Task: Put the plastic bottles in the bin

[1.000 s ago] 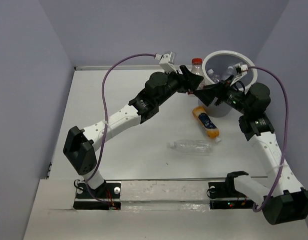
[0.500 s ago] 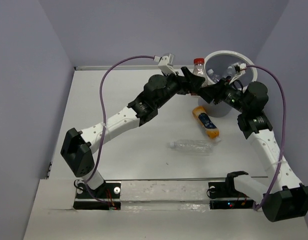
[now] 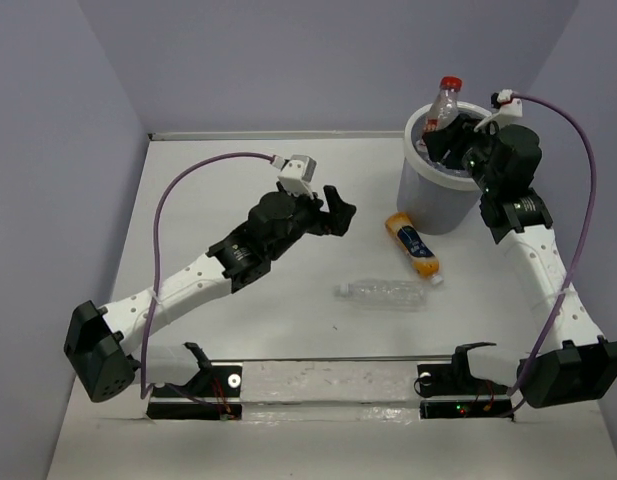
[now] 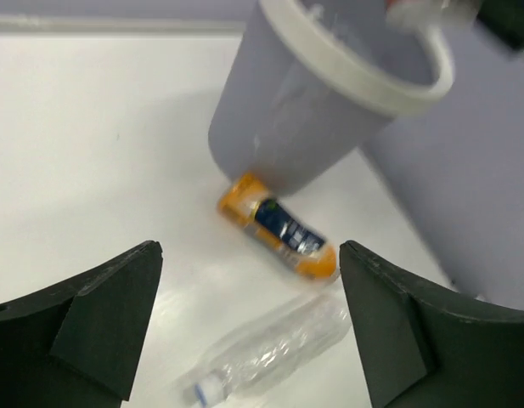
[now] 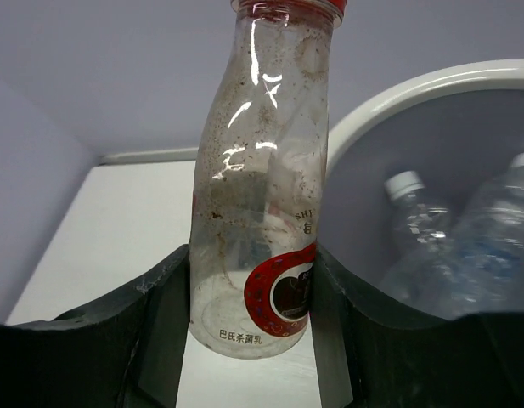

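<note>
My right gripper is shut on a clear red-capped bottle, holding it upright by its base. It hangs over the left rim of the grey bin, bottle above the gripper. Two clear bottles lie inside the bin. My left gripper stands open and empty over the table, left of the bin. Past its fingers lie an orange bottle with a blue label by the bin's foot and a clear bottle. On the table these are the orange bottle and clear bottle.
Purple-grey walls close in the white table at the back and both sides. The bin stands near the back right corner. A purple cable loops above the left arm.
The left gripper let go of the red-capped bottle, opened and drew back to the left and nearer. The right gripper closed on that bottle and moved it over the bin's rim.
</note>
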`<control>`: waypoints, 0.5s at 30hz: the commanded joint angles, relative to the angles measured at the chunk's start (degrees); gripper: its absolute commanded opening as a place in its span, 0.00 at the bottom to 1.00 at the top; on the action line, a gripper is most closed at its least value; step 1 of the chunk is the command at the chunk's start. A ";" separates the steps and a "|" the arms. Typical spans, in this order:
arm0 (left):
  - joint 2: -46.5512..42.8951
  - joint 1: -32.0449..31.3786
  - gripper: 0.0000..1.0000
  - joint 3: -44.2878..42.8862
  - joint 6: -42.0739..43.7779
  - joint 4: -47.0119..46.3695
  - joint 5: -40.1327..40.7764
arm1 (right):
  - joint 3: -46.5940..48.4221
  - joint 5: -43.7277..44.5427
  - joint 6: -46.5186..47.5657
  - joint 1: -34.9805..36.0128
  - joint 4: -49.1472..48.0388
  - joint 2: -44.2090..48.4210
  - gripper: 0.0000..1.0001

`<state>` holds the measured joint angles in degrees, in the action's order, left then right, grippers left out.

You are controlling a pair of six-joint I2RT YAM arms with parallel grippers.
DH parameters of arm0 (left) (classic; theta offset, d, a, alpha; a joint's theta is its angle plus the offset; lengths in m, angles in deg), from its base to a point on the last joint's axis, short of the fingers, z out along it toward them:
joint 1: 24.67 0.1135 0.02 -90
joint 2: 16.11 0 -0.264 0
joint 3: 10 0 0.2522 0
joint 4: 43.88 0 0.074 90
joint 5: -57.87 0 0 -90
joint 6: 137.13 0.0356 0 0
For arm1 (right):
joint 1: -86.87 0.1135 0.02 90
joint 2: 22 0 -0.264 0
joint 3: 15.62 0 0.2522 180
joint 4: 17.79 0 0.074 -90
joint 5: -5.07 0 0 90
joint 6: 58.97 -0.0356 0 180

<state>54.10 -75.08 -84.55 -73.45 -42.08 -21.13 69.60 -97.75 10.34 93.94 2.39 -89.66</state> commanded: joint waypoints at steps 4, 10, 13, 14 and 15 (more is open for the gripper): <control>5.27 -7.67 0.92 4.55 14.89 5.90 -7.07 | 3.60 26.69 6.89 -2.50 5.27 -3.53 0.12; 12.83 -15.41 0.94 -2.30 22.97 6.52 -4.33 | 3.94 31.89 8.55 -2.50 6.58 -4.94 0.86; 16.26 -17.52 0.96 -4.41 27.71 7.04 -3.71 | 6.32 29.36 8.82 -2.50 9.75 -4.51 0.95; 17.23 -17.79 0.96 -4.42 27.73 7.04 -3.71 | 6.32 28.47 8.82 -2.50 10.19 -4.50 0.95; 19.15 -18.05 0.96 -5.12 29.30 7.48 -3.80 | 5.63 27.33 8.04 -2.50 10.37 -3.19 0.95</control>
<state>70.36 -91.93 -85.56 -52.14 -33.93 -25.85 72.42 -70.12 17.66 91.58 11.00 -95.14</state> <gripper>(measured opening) 0.953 0.943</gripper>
